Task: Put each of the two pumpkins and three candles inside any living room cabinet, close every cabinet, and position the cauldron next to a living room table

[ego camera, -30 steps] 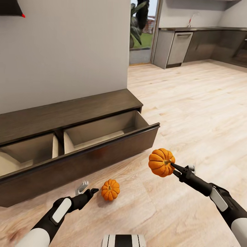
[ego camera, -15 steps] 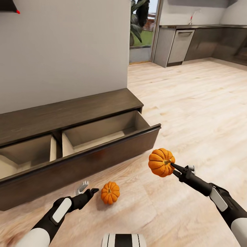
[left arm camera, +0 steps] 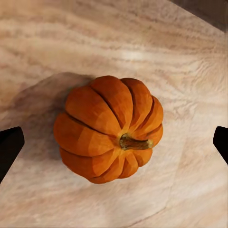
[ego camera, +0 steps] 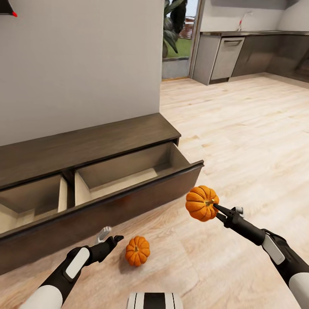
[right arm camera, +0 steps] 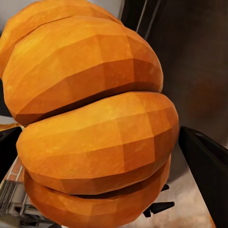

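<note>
- Right gripper (ego camera: 213, 207): closed on a pumpkin (ego camera: 201, 202), held off the floor (ego camera: 240, 128) at the fingertips, stem toward the gripper. In the right wrist view this held pumpkin (right arm camera: 90, 118) sits between the two dark fingers (right arm camera: 204, 156).
- Left gripper (ego camera: 112, 235): spread wide and holding nothing, low over the floor.
- Second pumpkin (ego camera: 137, 250): on the floor just beyond the left gripper's tips, not touching them. In the left wrist view it (left arm camera: 109, 135) lies between the finger tips (left arm camera: 9, 145), with clear gaps on both sides, stem up and tilted.
- Cabinet (ego camera: 86, 146): ahead of the left gripper, against the wall (ego camera: 86, 64). Its long front (ego camera: 107, 206) is pulled out, exposing two compartments.
- Compartment (ego camera: 124, 171) nearer the right gripper: light wooden interior, nothing seen inside.
- Other compartment (ego camera: 30, 197): cut by the picture edge; the part shown holds nothing.
- Held pumpkin: beside the pulled-out front's end, outside the cabinet.
- Kitchen units (ego camera: 253, 51): well beyond the right gripper.
</note>
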Available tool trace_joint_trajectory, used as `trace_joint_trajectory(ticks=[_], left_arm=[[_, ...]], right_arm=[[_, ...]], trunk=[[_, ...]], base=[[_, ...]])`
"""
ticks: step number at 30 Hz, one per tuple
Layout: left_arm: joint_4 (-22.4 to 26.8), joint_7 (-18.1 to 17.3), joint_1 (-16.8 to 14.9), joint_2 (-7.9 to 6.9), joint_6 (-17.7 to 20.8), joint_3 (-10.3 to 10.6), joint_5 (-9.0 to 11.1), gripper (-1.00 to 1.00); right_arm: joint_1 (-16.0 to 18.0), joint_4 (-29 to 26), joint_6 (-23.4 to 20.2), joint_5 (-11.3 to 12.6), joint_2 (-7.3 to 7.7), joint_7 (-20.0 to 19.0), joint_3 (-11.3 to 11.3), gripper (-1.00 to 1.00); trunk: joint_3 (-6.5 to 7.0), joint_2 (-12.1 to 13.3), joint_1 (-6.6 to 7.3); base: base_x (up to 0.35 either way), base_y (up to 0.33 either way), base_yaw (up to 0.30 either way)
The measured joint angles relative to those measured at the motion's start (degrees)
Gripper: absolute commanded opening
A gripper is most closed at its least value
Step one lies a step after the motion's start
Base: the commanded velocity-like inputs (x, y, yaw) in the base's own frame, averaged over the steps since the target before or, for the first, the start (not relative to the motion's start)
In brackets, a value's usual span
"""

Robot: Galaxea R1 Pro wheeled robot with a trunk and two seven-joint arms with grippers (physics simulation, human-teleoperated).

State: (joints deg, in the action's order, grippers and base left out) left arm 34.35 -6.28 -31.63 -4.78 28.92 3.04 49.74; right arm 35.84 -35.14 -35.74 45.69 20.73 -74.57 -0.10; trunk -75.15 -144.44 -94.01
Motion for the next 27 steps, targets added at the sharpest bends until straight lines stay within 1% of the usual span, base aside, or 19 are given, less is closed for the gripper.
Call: trace_joint_trajectory(ticks=[4,11,24,27], left_arm=[[0.0,0.0,0.0,0.0,0.0,0.0,0.0,1.0],[0.0,0.0,0.0,0.05,0.0,-0.1,0.0,1.0],[0.0,0.1,0.0,0.09,-0.1,0.0,-0.1,1.0],[0.1,0.1,0.0,0.24,-0.2,0.6,-0.1,1.0]], right_arm=[[0.0,0.0,0.0,0.0,0.0,0.0,0.0,-1.0],[0.0,0.0,0.0,0.0,0.0,0.0,0.0,-1.0],[0.0,-0.1,-0.1,-0.1,0.09,0.0,0.0,-1.0],[0.0,-0.2,-0.1,-0.2,0.09,0.0,0.0,-1.0]], trunk=[[0.0,0.0,-0.01],[0.0,0.0,-0.02],[-2.88,-0.2,-0.36],[-3.54,-0.2,-0.44]], base=[[0.121,0.043,0.0],[0.014,0.005,0.0],[0.0,0.0,0.0],[0.0,0.0,0.0]])
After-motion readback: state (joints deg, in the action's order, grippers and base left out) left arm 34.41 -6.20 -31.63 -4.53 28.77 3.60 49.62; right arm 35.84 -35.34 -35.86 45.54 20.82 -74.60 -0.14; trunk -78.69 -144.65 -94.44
